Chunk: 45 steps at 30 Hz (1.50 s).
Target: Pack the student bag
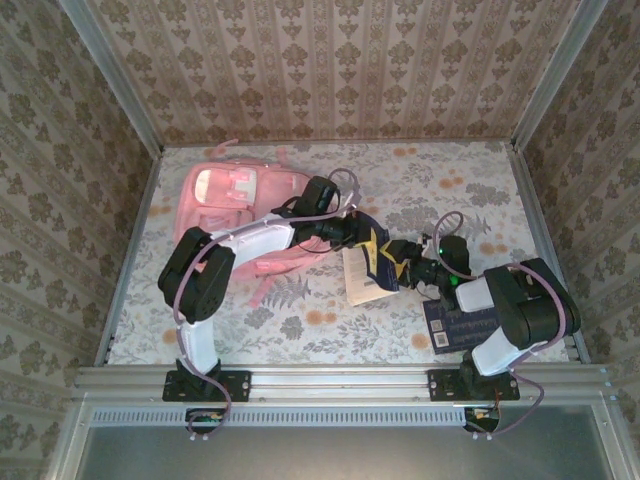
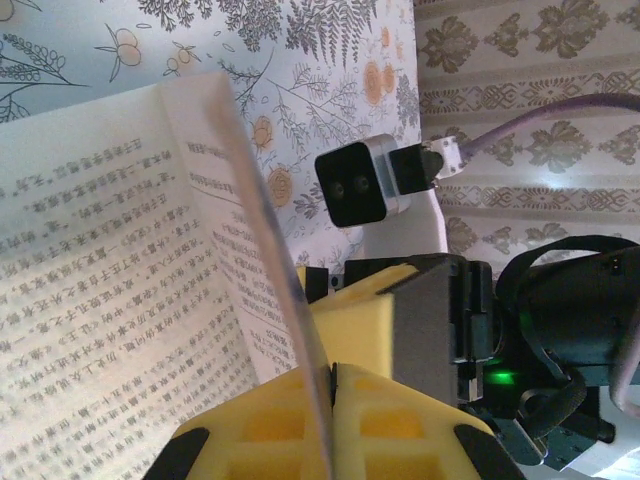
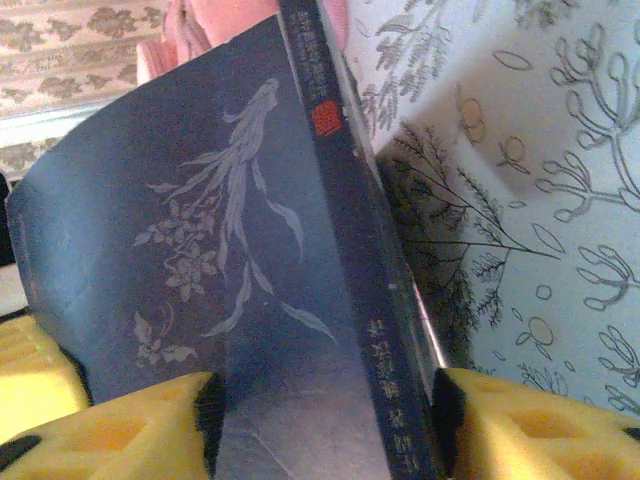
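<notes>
Left wrist view: the left gripper (image 2: 332, 405) is clamped on a thin page edge of the book (image 2: 110, 260). The right gripper (image 3: 325, 420) straddles the spine (image 3: 375, 300); whether it bites, I cannot tell. Advise seating the yellow ribbed pads (image 3: 540, 420) squarely on the stiff spine, since the pages flex. The cover is dark, matte and floral. The soft pink bag (image 1: 240, 215) lies back-left, under the left arm.

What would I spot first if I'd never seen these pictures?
Probably the big pink student bag, lying at the back left of the flowery table. Next, the two arms meet in the middle at an open book. The left gripper pinches one printed leaf, and the right gripper has a yellow finger on either side of the dark blue cover with its pale flower drawing.
</notes>
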Available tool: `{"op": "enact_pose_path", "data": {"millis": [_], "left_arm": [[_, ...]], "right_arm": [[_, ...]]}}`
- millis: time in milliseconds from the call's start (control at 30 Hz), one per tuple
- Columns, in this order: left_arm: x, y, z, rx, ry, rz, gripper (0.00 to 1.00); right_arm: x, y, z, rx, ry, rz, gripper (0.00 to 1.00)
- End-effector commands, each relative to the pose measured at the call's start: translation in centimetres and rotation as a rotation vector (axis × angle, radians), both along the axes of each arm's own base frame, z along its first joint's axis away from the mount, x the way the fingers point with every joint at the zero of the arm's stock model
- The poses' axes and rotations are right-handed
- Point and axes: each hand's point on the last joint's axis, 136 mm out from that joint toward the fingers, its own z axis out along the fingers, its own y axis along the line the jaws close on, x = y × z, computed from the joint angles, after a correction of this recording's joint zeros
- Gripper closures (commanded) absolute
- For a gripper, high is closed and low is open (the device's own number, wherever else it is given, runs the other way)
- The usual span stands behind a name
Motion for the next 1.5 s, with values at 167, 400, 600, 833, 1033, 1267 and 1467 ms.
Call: {"op": "enact_pose_path", "data": {"millis": [167,400,600,833,1033,1267,1467], "left_arm": [[-1.3,2.3,-2.1,0.111,-0.015,-0.018,0.76],[-0.8,6.7,-2.5,0.261,-0.049,0.053,0.46],[-1.0,10.6,-3.2,0.335,-0.022,0.129,0.34],[-1.2,7.6,-2.7,0.136,0.097,0.145,0.28],[0.2,5.1,2.3,-0.095,0.077,0.17,0.27],[-0.3,4.0,5.2,-0.216,0.029,0.159,0.29],[-0.9,2.5,6.9,-0.32,0.012,0.138,0.32]], "right_arm": [[0.3,0.5,-0.4,-0.012,-0.035,-0.01,0.62],[-0.2,-0.4,-2.7,-0.112,0.007,-0.046,1.0],[-0.7,-1.4,-0.5,-0.212,-0.078,-0.052,1.0],[-2.2,-1.4,8.4,-0.184,-0.317,-0.044,1.0],[-3.3,-1.3,12.3,-0.133,-0.384,-0.047,1.0],[-3.0,-1.3,13.4,-0.074,-0.402,-0.067,1.0],[-2.4,-1.4,13.7,-0.058,-0.393,-0.089,1.0]]}}
